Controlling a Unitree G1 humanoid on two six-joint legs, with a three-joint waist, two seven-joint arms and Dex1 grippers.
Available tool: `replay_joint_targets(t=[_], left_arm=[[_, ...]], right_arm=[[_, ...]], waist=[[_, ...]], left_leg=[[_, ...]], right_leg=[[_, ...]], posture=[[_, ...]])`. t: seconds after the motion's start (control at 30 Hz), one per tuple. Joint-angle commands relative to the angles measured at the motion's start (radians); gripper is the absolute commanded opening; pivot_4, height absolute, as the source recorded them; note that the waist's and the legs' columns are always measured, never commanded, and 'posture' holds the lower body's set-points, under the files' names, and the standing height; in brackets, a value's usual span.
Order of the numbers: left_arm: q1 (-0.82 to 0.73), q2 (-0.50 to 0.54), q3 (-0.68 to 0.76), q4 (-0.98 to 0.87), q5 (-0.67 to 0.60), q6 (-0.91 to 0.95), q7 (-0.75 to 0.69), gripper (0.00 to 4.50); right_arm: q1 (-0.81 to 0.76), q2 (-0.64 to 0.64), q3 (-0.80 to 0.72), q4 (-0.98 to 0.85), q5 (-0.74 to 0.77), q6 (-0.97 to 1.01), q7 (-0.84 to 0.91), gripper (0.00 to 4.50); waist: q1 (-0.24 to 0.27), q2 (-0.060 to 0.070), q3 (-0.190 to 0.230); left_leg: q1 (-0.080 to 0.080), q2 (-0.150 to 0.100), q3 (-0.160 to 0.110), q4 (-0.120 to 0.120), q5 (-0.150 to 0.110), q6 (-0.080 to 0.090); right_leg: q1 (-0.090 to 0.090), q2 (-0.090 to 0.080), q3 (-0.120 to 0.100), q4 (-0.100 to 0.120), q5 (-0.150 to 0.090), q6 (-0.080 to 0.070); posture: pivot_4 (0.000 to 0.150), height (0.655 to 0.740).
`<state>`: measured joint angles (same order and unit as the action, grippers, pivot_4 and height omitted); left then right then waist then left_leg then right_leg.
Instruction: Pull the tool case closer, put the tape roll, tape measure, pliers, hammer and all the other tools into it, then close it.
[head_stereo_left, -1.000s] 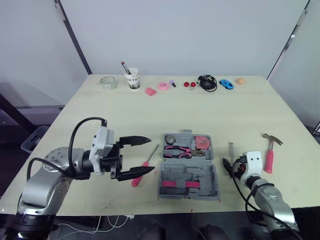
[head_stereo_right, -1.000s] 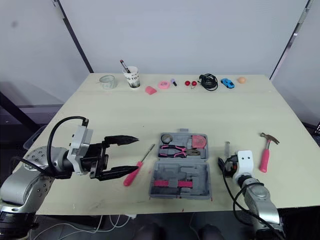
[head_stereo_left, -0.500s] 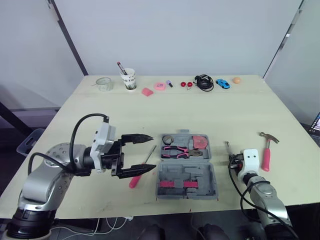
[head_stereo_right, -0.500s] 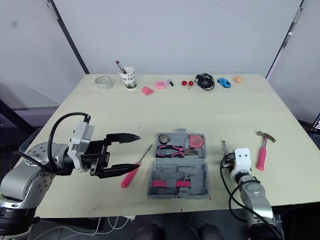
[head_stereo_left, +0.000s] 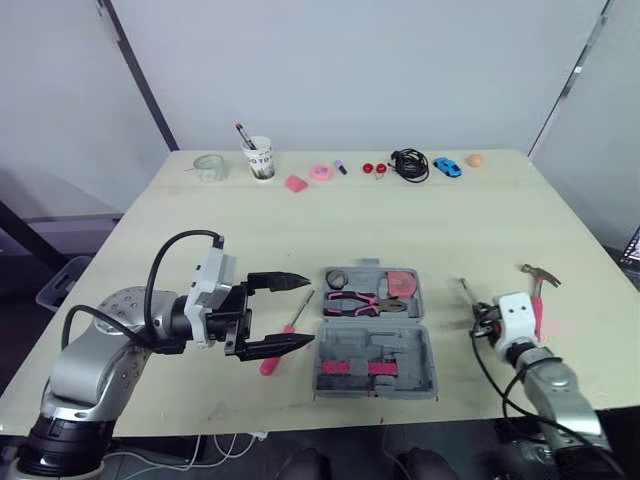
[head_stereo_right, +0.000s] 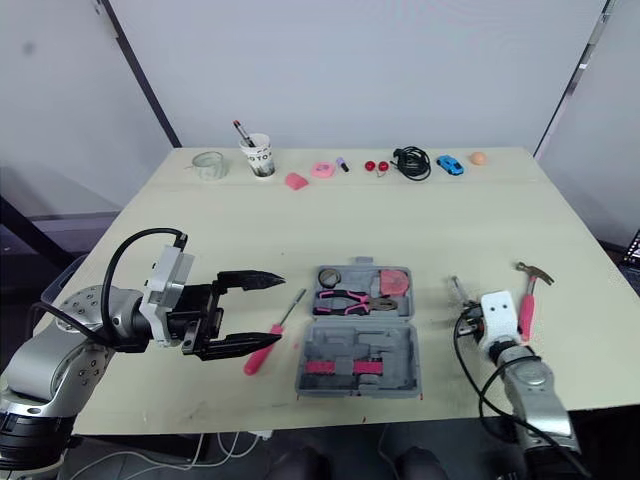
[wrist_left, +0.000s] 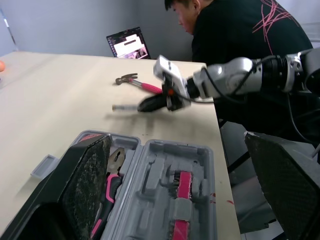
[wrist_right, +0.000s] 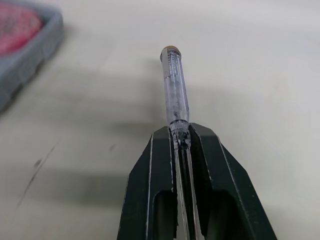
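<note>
1. The tool case lies open near the tabletop's front edge, about midway along it, with its lid flat towards the robot.
2. The far half of the case holds the tape roll, the pliers and a pink tape measure.
3. Bare tabletop stretches from the case back to a row of small items along the far edge, among them a cup and a black cable.
4. A pink-handled screwdriver lies just left of the case, slanting towards the front edge.
5. The hammer lies right of the case, near the right edge, with open surface between it and the case.
6. The left arm reaches in low from the left. The left gripper is spread wide, pointing at the case, with its fingers well above the pink-handled screwdriver.
7. The right arm comes up from the front right corner. The right gripper is clamped on a clear tester screwdriver, held between the case and the hammer with its handle pointing away.
</note>
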<state>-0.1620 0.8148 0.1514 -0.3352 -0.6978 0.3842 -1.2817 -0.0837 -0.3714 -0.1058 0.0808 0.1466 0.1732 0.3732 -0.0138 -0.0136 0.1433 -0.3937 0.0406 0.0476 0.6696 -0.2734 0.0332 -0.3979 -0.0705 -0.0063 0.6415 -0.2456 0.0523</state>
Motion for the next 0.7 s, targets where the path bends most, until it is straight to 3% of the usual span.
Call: replay_joint_targets(t=[0.03,0.23,0.53,0.7], left_arm=[[-0.006,0.021,0.028,0.01,0.003,-0.026,-0.023,4.5],[-0.003,0.048,0.032,0.074,0.025,-0.073,-0.087,4.5],[-0.018,0.095,0.048,0.251,0.074,-0.182,-0.21,4.5],[-0.023,0.107,0.046,0.353,0.109,-0.237,-0.259,4.5]], right_arm=[[-0.011,-0.092,0.01,-0.154,0.072,0.024,0.169,0.04],[-0.033,-0.266,0.144,-0.36,0.112,0.155,0.408,0.04],[-0.219,-0.304,0.333,-0.514,0.152,0.39,0.524,0.04],[-0.365,-0.289,0.49,-0.496,0.069,0.481,0.539,0.04]], waist=[[-0.001,0.0,0.0],[0.002,-0.001,0.0],[0.003,-0.003,0.002],[0.004,-0.005,0.003]], left_leg=[[0.0,0.0,0.0,0.0,0.0,0.0],[0.001,0.001,0.0,0.0,0.0,0.0],[0.0,0.0,0.0,0.0,0.0,0.0],[-0.001,0.001,0.0,0.0,0.0,0.0]], right_leg=[[0.0,0.0,0.0,0.0,0.0,0.0],[0.0,0.001,0.0,0.0,0.0,0.0],[-0.001,0.0,-0.001,0.0,-0.001,-0.001],[-0.001,0.0,-0.002,-0.001,-0.001,-0.001]], posture=[[0.15,0.74],[0.15,0.74],[0.15,0.74],[0.15,0.74]])
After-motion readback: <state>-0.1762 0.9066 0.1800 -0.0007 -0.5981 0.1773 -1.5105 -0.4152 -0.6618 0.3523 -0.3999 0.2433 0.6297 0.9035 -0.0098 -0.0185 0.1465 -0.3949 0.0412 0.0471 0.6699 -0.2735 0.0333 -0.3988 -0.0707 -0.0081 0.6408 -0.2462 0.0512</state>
